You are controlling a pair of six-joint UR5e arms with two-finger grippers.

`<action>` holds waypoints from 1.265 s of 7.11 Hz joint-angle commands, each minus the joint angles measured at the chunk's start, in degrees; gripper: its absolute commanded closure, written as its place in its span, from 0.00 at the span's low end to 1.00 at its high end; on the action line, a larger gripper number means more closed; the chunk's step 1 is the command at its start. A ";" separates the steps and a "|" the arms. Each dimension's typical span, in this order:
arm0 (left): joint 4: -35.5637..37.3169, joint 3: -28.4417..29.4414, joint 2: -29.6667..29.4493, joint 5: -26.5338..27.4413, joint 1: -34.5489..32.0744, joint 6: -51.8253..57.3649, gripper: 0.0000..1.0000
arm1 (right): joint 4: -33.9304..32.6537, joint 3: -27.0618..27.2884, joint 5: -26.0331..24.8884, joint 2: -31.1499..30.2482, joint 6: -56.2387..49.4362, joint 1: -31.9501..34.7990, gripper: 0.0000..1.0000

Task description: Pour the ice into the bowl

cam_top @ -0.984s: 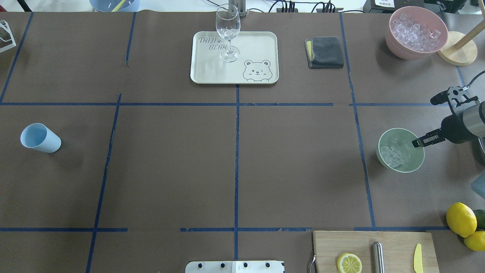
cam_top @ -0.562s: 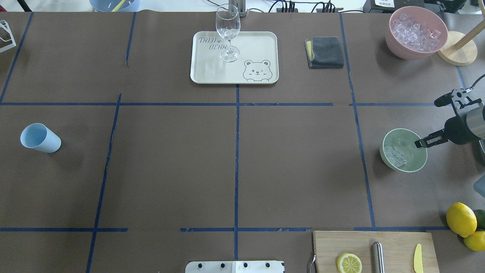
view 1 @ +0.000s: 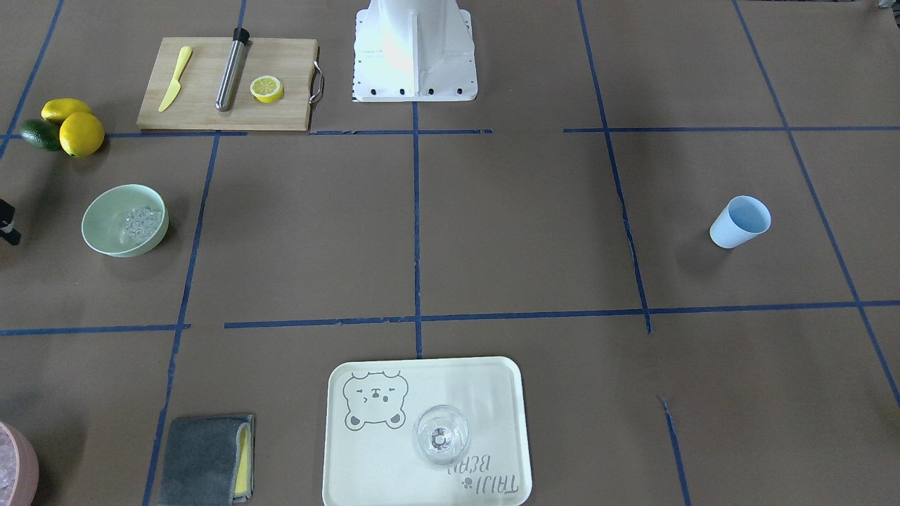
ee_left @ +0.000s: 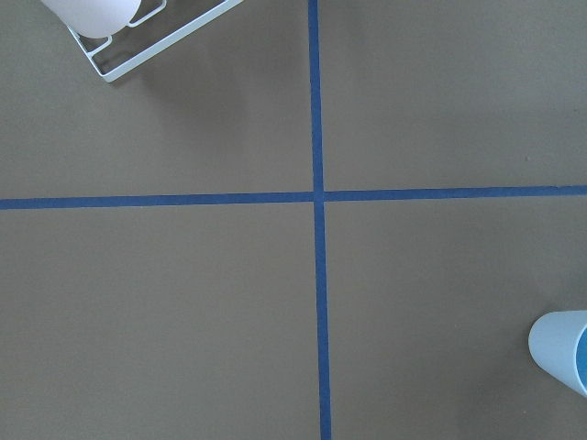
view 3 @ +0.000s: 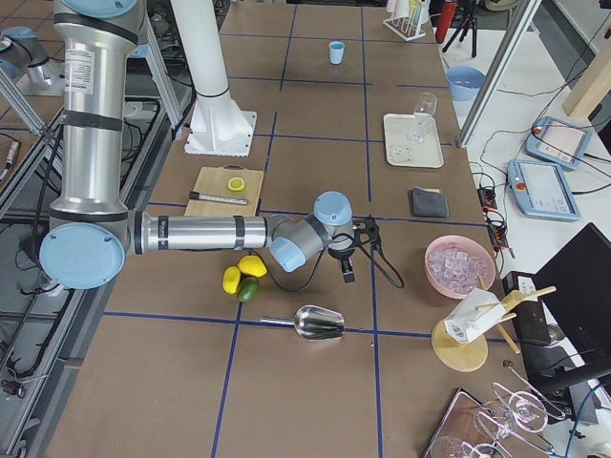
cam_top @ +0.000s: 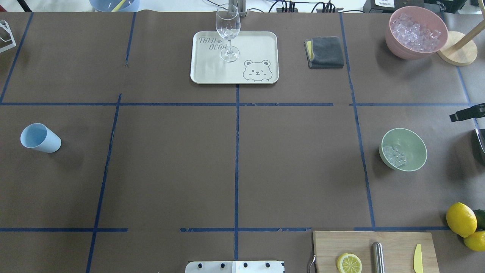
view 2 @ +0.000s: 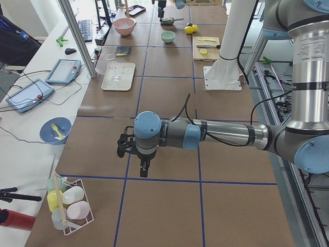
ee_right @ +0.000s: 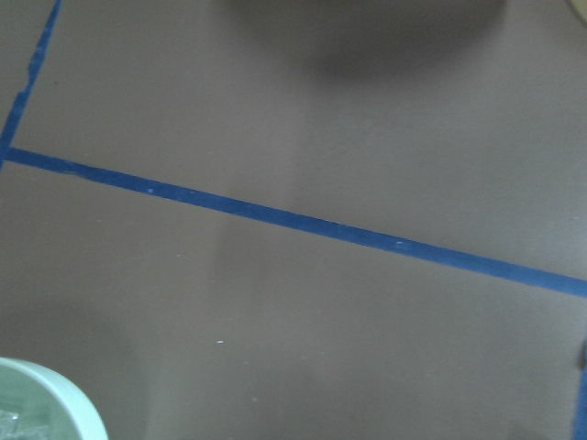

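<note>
On the brown table [cam_top: 170, 170], gridded with blue tape [cam_top: 237, 151], the bowl [cam_top: 413, 146] holds ice [cam_top: 394, 156]. Whether the left gripper [view 2: 144, 169] or the right gripper [view 3: 347, 273] stands parted, I cannot tell.

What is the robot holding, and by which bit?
Nothing, as far as I can see. The bowl of ice and the blue cup stand alone on the table; the left gripper and right gripper hang away from them.

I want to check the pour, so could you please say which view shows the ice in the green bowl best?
Overhead exterior: the ice lies unobstructed, heaped at one side of the bowl. Front-facing shows it too. Right wrist catches only the rim and a little ice; exterior left is too distant.
</note>
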 commanded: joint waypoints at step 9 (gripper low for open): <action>-0.37 2.18 0.35 -0.31 0.09 2.00 0.00 | -37.91 7.96 6.09 -2.57 -24.21 16.26 0.00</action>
